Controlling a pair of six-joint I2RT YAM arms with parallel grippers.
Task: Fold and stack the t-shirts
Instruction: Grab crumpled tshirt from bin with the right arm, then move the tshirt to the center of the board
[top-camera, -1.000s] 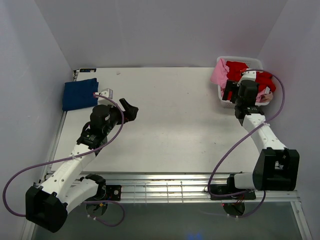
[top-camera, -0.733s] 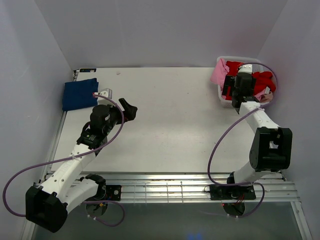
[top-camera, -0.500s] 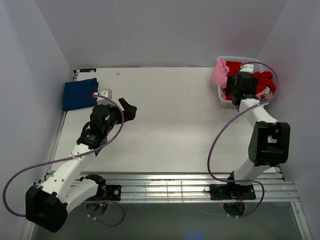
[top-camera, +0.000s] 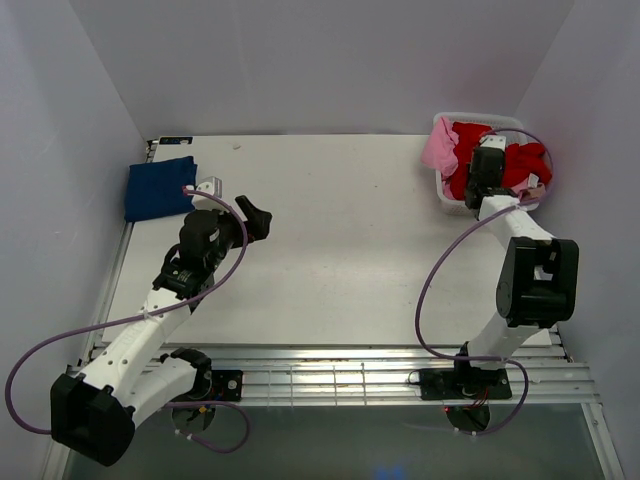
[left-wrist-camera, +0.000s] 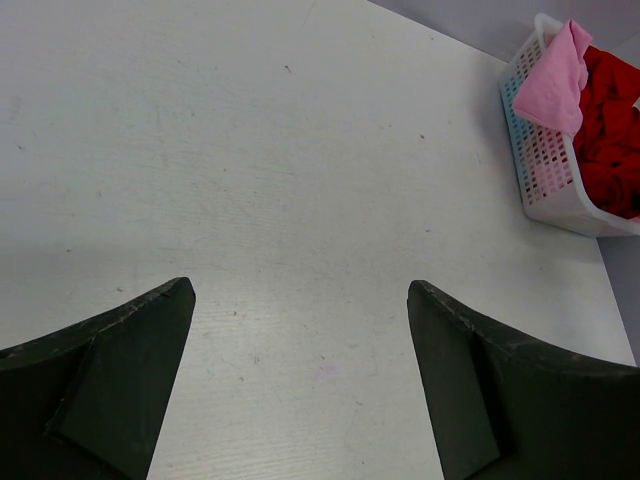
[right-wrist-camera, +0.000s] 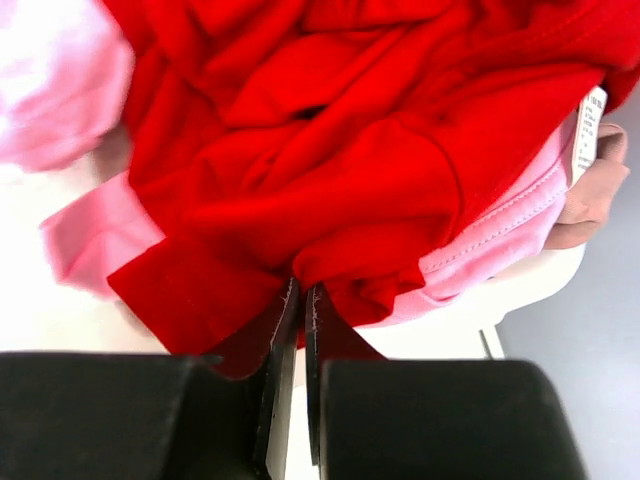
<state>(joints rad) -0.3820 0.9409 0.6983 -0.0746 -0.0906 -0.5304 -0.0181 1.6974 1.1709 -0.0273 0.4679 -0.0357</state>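
Observation:
A bright red t-shirt (right-wrist-camera: 330, 150) lies crumpled in the white lattice basket (top-camera: 446, 196) at the table's back right, on top of a pink t-shirt (right-wrist-camera: 510, 235). My right gripper (right-wrist-camera: 302, 290) is shut on a fold of the red t-shirt inside the basket. A beige t-shirt (right-wrist-camera: 590, 195) peeks out at the basket's right side. A folded navy blue t-shirt (top-camera: 158, 187) lies at the back left of the table. My left gripper (left-wrist-camera: 300, 300) hangs open over bare tabletop, to the right of the navy t-shirt, holding nothing.
A second pink cloth (top-camera: 438, 148) hangs over the basket's left rim. My white left wrist camera sits beside the navy t-shirt. Grey walls close in the table (top-camera: 340, 240) on the left, back and right.
My right arm reached further into the basket and its jaws closed on the red t-shirt. The left arm stayed still.

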